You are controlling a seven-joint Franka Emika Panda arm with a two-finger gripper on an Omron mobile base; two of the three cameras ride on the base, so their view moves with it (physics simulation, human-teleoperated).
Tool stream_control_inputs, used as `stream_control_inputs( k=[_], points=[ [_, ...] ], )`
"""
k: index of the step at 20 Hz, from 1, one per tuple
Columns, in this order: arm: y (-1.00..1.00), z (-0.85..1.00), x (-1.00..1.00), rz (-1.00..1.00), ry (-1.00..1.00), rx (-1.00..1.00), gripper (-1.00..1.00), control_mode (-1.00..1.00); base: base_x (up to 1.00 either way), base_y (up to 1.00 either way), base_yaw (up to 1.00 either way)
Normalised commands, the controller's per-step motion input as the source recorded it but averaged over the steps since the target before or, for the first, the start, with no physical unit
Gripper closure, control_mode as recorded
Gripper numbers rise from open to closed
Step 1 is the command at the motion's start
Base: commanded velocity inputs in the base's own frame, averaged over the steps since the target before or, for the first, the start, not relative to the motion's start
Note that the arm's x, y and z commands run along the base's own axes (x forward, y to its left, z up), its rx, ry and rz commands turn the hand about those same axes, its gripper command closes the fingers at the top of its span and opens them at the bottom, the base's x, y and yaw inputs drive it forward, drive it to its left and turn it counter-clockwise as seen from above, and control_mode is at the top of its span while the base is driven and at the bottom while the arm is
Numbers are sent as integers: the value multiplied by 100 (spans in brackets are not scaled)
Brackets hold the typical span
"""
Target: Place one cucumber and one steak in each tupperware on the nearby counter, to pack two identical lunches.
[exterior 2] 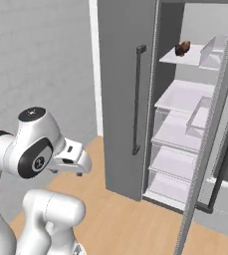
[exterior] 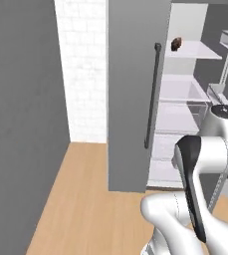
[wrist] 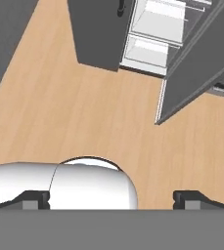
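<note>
A small brown steak (exterior: 175, 44) lies on the top shelf of the open fridge, also seen from the right (exterior 2: 182, 48). My gripper (wrist: 112, 199) hangs low over the wooden floor in front of the fridge, pointing down, far below the steak. Its two dark fingertips (wrist: 35, 198) stand wide apart with nothing between them, so it is open. The hand (exterior 2: 71, 159) sits at the end of the folded arm. The tupperware and the counter are out of view. I cannot make out a cucumber.
The fridge's left grey door (exterior: 130, 94) is closed, with a long dark handle (exterior 2: 137, 99). The right door (exterior 2: 205, 149) stands open, its edge toward me. White shelves (exterior 2: 182, 94) and clear drawers (exterior 2: 172, 164) fill the inside. A grey wall (exterior: 21, 124) rises at left.
</note>
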Motion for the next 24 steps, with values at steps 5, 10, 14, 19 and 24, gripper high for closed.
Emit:
stream_control_inputs(
  k=[5, 10, 14, 19, 24],
  points=[
    [0, 0, 0, 0, 0, 0, -100, 100, 97, -1, -39],
    [0, 0, 0, 0, 0, 0, -100, 100, 73, 0, -42],
    [0, 0, 0, 0, 0, 0, -100, 100, 66, 0, -40],
    [0, 0, 0, 0, 0, 0, -100, 100, 65, 1, -33],
    [0, 0, 0, 0, 0, 0, -100, 100, 71, 0, -18]
  ],
)
